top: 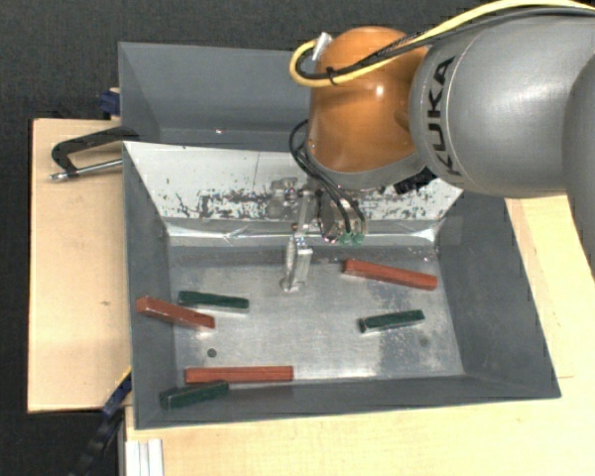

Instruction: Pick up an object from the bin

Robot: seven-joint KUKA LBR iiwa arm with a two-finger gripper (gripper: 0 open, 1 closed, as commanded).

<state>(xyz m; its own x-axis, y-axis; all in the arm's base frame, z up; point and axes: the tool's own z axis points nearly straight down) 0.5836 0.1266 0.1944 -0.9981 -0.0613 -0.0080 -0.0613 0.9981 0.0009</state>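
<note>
Camera view: the end effector (297, 266) is seen low over bare floor near the back of the grey bin (144, 266). Nothing is visibly gripped, and how far it is open cannot be told. A red bar (390, 274) lies nearest, just beside it toward the view's right, and a green bar (392, 320) lies farther forward. 4 other bars (213, 301) are scattered left and front. For a sound grasp, the red bar is best straddled across its narrow width, near mid-length.
</note>
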